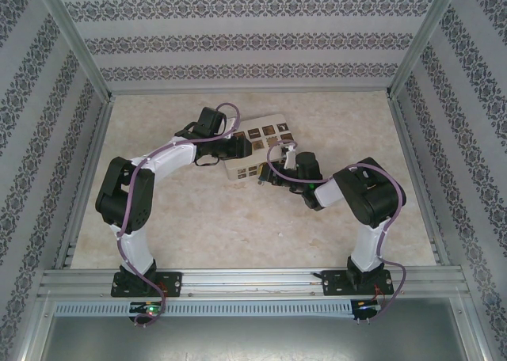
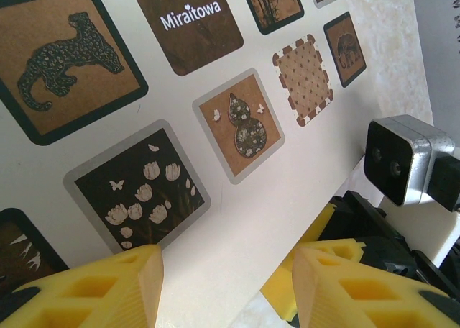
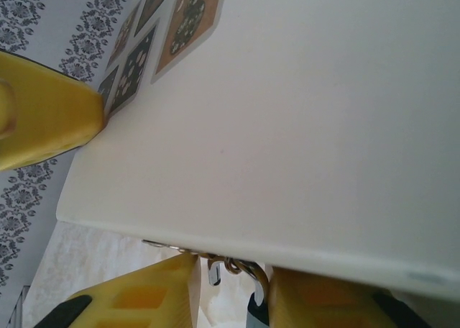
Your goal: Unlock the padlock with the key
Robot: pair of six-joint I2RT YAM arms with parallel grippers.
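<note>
One pale marbled table (image 1: 198, 226) between patterned walls, with two arms bolted at its near edge: left arm (image 1: 131, 195) and right arm (image 1: 368, 199), both bent inward toward the middle. One cream box (image 1: 269, 131) flat on the table between their tips, small pictures along its near side (image 3: 287, 112), printed on top (image 2: 287, 177). Two pincers, each with two yellow fingers. Left pincer (image 2: 226, 285) low over the printed top of the box (image 1: 244, 147), half open, nothing between its fingers (image 2: 108, 285). Right pincer (image 3: 233, 270) at the near edge of the box (image 1: 265, 179), narrowed to a small gap; cannot tell whether the fingers (image 3: 144, 295) actually clamp anything. Nine picture squares (image 2: 241, 123) in whole or in part in the left wrist view, among them one leopard, one gourd, one flower panel and one lettered "Miraitowa". One grey wrist camera (image 2: 402, 159) just off the box's edge there. One padlock (image 3: 253, 310), barely visible: a dark bluish scrap under a thin silver curve, in the gap between the right fingers, just below the box's edge. Beside it, two or three tiny silver links (image 3: 228, 265), too small to identify.
</note>
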